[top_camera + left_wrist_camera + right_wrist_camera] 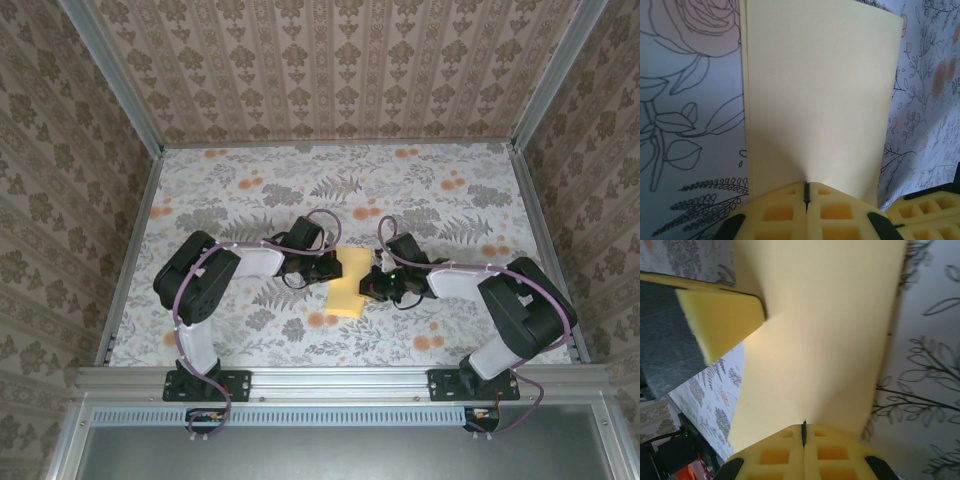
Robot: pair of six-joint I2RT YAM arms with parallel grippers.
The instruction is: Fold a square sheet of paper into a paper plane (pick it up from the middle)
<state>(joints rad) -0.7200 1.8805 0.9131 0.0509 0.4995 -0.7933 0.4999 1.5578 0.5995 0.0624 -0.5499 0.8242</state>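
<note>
At desk point(250, 180) centre: paper point(349, 288) spans between both arms. Left end effector point(806, 191) fully closed, pinching its left side; right end effector point(803, 429) closed on the right side. Risks: arms pulling apart tears it; uneven pull skews the crease; thin edge slips out.

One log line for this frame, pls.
left tool: shut on paper | right tool: shut on paper | paper: pinched from both sides, middle of table | plane shape: not yet
</note>
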